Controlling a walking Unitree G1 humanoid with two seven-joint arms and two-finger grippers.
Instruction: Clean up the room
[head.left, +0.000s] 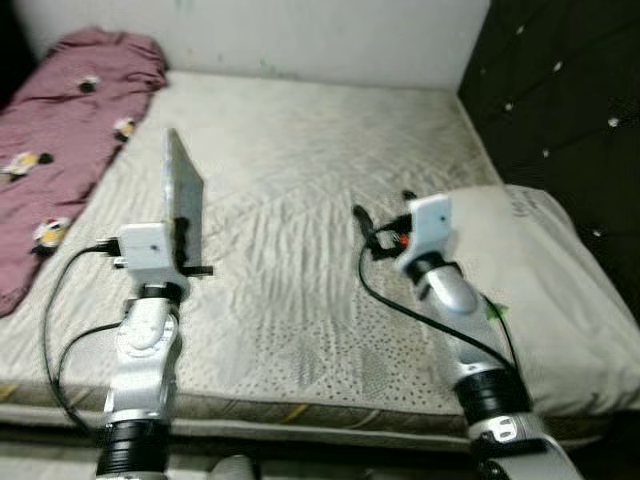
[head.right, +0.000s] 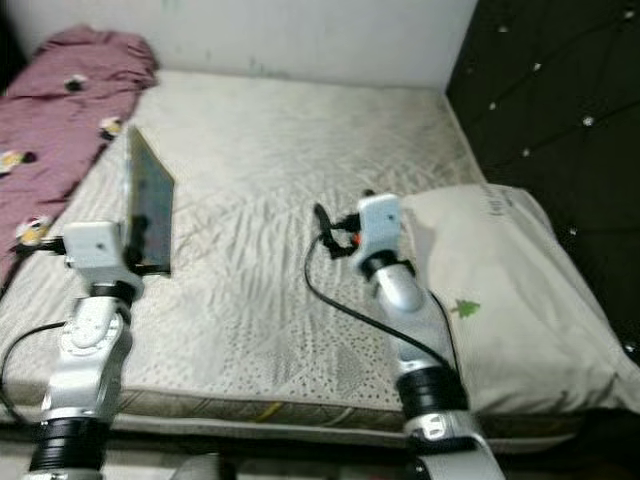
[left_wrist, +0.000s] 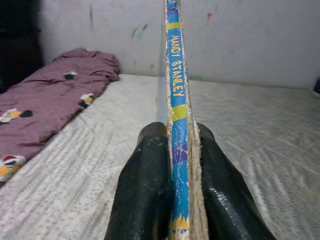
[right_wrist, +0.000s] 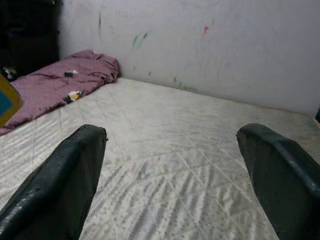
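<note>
Book (left_wrist: 176, 85) pinched upright by its spine end in left claw (left_wrist: 177, 200), lifted clear above the mattress (head.left: 320, 160), likely for carrying off; right claw (right_wrist: 170, 170) splayed wide, empty, idle beside pillow (head.left: 540, 290), purple blanket (head.left: 70, 130) far left

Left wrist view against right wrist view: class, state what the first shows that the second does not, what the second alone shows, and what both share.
The left wrist view alone gives the book edge-on, its blue spine lettered "MANDY STANLEY", clamped between the left gripper's black fingers. The right wrist view alone gives the right gripper with its fingers spread wide and nothing between them, plus only a yellow and blue corner of the book at the picture's edge. Both share the pale quilted mattress, the crumpled maroon blanket and the marked white wall.
</note>
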